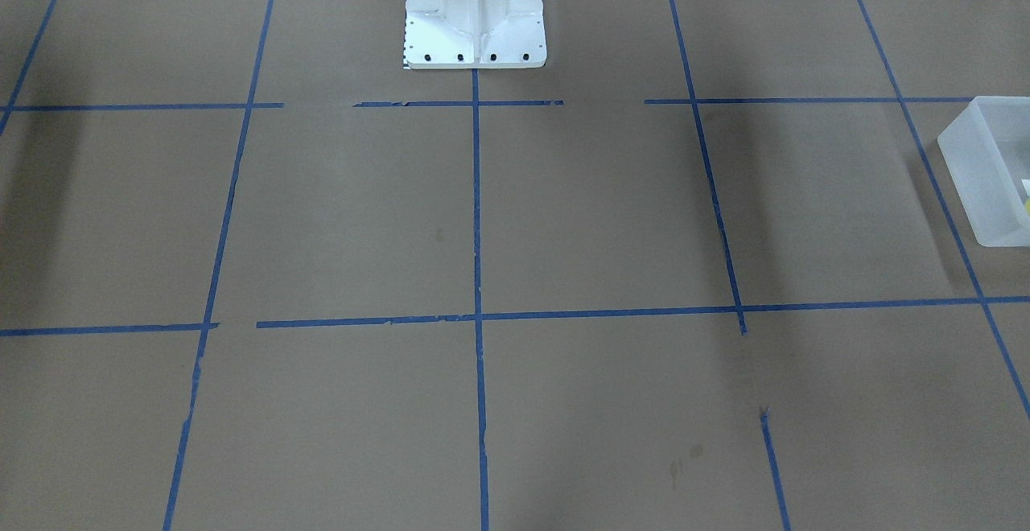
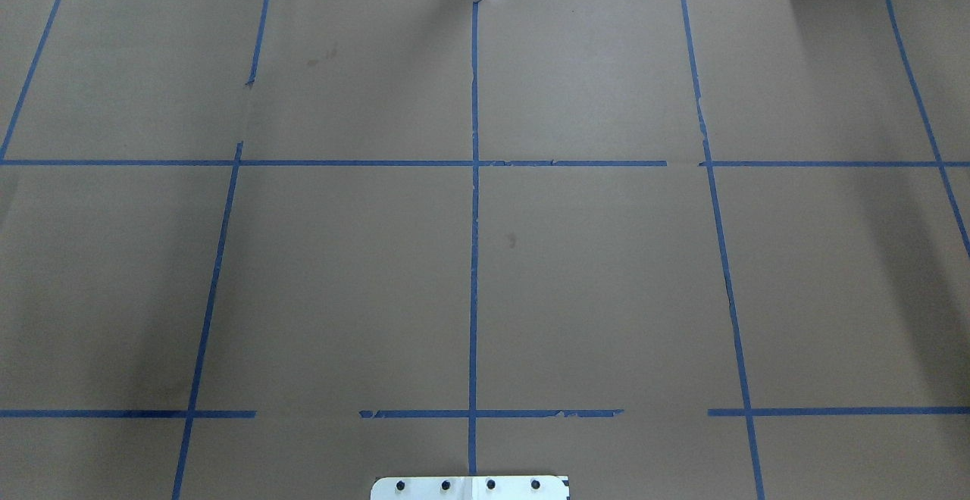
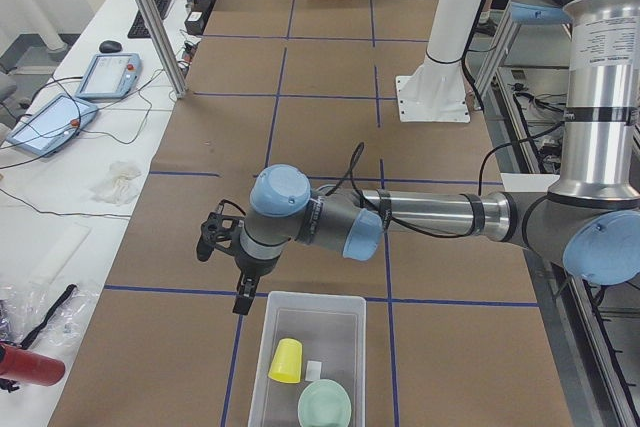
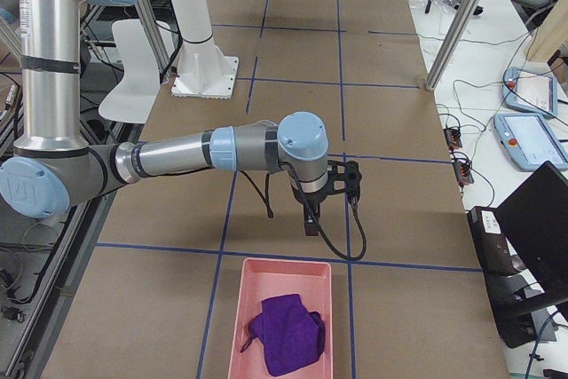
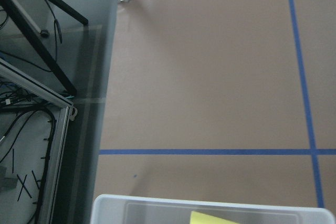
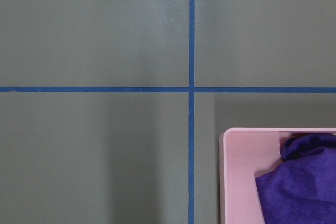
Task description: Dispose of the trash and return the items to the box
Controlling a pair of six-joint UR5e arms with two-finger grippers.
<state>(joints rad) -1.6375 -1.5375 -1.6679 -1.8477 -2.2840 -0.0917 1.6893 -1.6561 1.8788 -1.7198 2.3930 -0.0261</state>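
Observation:
The frosted-white box (image 3: 312, 297) stands at the table's end on my left. It holds the yellow cup (image 3: 287, 360) and the mint-green bowl (image 3: 325, 405). The box's corner shows in the front-facing view (image 1: 978, 161), and its rim in the left wrist view (image 5: 210, 203) with a sliver of the cup (image 5: 212, 217). My left gripper (image 3: 243, 295) hangs above the table just beyond the box's far left corner. My right gripper (image 4: 308, 222) hangs above the table at the other end. I cannot tell whether either is open or shut.
A pink tray (image 4: 266, 268) holding a purple cloth (image 4: 286, 333) lies below my right gripper, and also shows in the right wrist view (image 6: 236, 156). The white robot base (image 1: 475, 32) stands mid-table. Aluminium posts (image 3: 150, 17) and teach pendants (image 3: 105, 75) line the operators' side.

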